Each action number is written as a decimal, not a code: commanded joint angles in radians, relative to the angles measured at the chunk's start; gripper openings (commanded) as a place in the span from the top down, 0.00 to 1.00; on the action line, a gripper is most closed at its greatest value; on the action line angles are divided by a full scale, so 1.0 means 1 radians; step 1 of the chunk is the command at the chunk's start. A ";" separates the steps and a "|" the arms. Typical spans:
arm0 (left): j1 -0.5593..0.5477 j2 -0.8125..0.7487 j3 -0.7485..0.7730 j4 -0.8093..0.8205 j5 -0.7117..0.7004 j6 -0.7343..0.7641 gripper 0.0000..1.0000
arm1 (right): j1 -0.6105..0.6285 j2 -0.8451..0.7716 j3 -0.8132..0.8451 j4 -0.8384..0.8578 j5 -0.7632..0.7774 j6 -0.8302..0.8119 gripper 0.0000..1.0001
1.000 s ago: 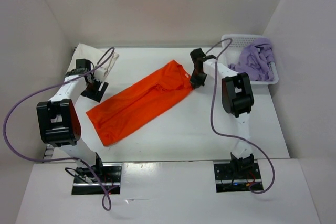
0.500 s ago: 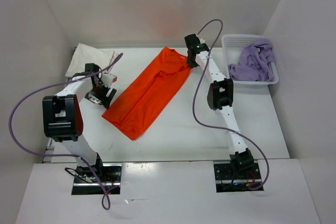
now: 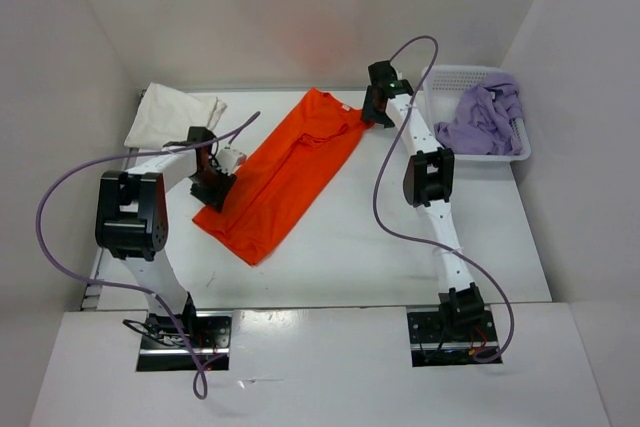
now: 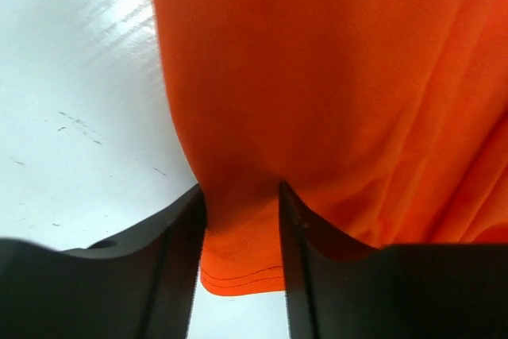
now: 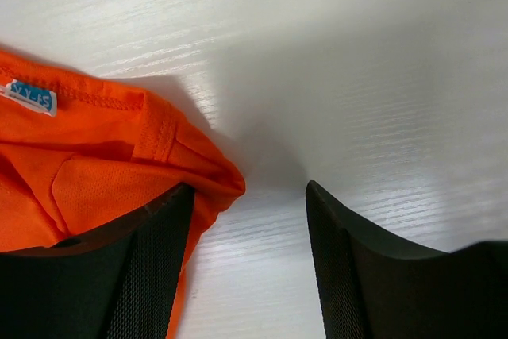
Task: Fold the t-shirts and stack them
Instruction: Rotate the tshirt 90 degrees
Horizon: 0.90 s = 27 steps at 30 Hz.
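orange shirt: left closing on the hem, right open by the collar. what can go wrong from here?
1. The left gripper is still closing on only a narrow bit of the orange t-shirt at its hem; a pull may slip it out.
2. The right gripper is open, but the shirt's neck end lies against one finger; moving off may drag it.
3. The shirt lies diagonal and creased on the table; a fold may come out skewed.

You're working in what looks like a robotics lab cell: a white table (image 3: pixel 350 257) boxed in by plain white panels (image 3: pixel 300 7), the left arm (image 3: pixel 130 222) and right arm (image 3: pixel 430 177) bolted at its near edge, purple cables (image 3: pixel 39 225) looping loose.
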 commanded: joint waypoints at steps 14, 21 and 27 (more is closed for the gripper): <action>-0.336 -0.056 -0.248 -0.094 0.207 0.263 0.64 | 0.004 0.019 0.086 0.149 -0.192 0.004 1.00; -0.528 -0.068 -0.248 -0.094 0.245 0.260 0.54 | 0.004 0.056 0.139 0.247 -0.276 0.004 1.00; -0.636 -0.128 -0.230 -0.134 0.193 0.187 0.40 | 0.004 0.027 0.179 0.214 -0.266 -0.031 0.14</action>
